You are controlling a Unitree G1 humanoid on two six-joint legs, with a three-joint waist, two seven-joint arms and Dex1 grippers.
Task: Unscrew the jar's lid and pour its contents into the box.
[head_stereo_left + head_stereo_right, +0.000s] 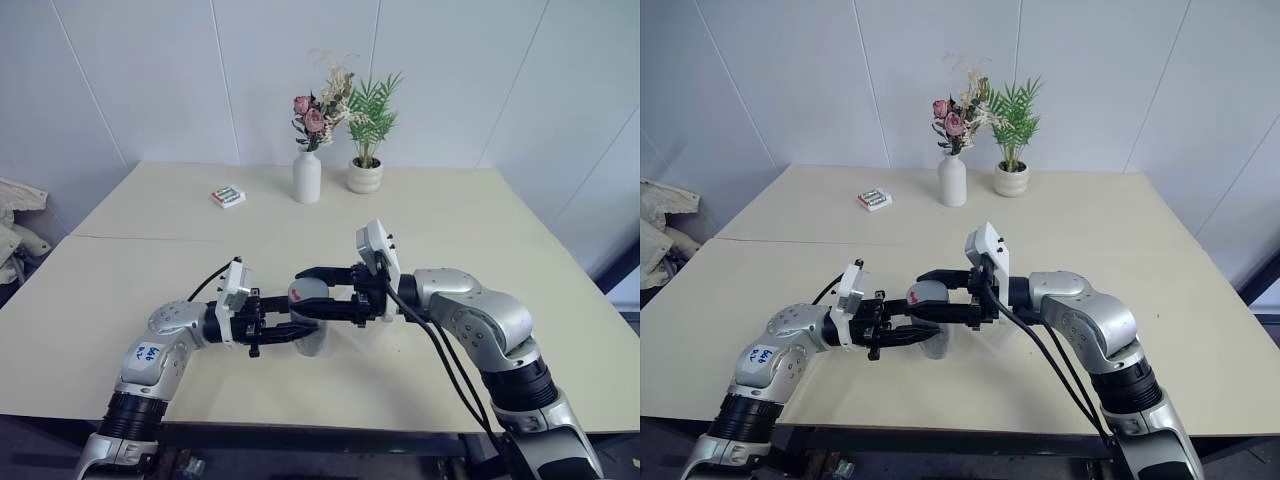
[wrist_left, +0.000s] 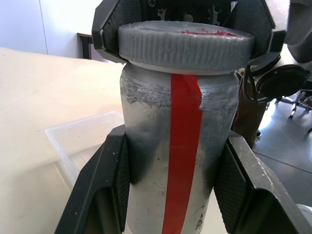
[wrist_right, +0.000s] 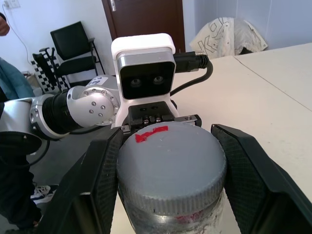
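I hold the jar (image 2: 180, 161), a silvery-grey cylinder with a red stripe, upright over the near middle of the table. My left gripper (image 1: 298, 331) is shut on its body, a finger (image 2: 114, 165) pressed against each side. The grey lid (image 3: 170, 170), with a red mark on top, sits on the jar. My right gripper (image 1: 308, 292) comes in level from the right and is shut on the lid's rim, its pads (image 3: 105, 168) tight against the ribbed edge. The translucent box (image 2: 73, 139) lies on the table just to the right of and below the jar.
At the table's (image 1: 480, 230) far middle stand a white vase of flowers (image 1: 307, 177) and a small potted plant (image 1: 365, 175). A green-and-white pack (image 1: 227, 196) lies to their left. A black chair (image 3: 78, 48) and a person's sleeve (image 3: 9, 80) are beyond the table.
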